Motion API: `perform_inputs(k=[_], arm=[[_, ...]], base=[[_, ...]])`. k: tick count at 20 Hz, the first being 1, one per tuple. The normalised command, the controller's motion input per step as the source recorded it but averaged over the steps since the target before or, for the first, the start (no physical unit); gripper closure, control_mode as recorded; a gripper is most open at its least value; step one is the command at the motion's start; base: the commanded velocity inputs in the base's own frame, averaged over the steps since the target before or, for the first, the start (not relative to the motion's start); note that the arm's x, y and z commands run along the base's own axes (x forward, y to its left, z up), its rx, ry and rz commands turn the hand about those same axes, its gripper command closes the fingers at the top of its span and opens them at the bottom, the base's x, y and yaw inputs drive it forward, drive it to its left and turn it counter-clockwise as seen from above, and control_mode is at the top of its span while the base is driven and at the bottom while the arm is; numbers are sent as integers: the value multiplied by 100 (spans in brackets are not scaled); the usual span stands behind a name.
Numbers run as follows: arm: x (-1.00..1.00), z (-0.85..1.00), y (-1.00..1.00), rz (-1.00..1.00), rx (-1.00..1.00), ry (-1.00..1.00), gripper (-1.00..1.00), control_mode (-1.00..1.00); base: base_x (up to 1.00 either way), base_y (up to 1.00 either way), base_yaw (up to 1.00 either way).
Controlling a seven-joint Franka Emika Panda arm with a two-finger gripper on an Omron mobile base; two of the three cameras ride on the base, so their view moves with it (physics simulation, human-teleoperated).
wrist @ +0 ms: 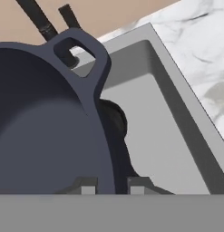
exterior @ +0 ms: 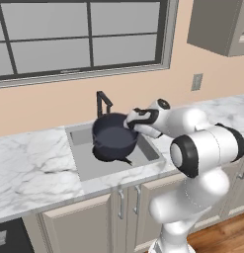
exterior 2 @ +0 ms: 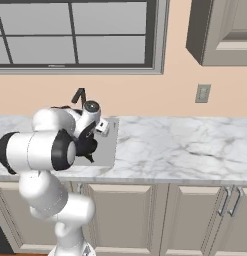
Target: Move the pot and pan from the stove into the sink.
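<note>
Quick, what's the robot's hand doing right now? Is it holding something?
Gripper: shut on the rim of the pot, holding it over the sink.

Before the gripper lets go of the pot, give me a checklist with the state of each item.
1. Grip: gripper shut on the rim of the pot: ok.
2. Pot over the sink, not the counter: ok.
3. Pot level: it hangs tilted in the left base view: not ok.
4. Pot resting on the basin floor: cannot tell.
5. Pan already in the sink: a dark shape lies under the pot: ok.
6. Pot clear of the faucet: close behind it, whether they touch: cannot tell.
</note>
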Motion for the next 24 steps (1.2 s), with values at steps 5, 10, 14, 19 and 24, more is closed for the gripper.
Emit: perform_inputs(k=[5,10,14,19,24], arm=[[35,-42,17,-2,-1,-2,100,-100],[31,-43,9,-5,-4,-8,100,-100],[30,-36,3,-6,-4,-9,100,-100],[11,-24,0,-2,-2,-4,100,-100],[0,-9,0,0,-1,0,100,-100]], base=[[0,0,0],[0,0,0],[0,0,0],[0,0,0],[0,0,0]])
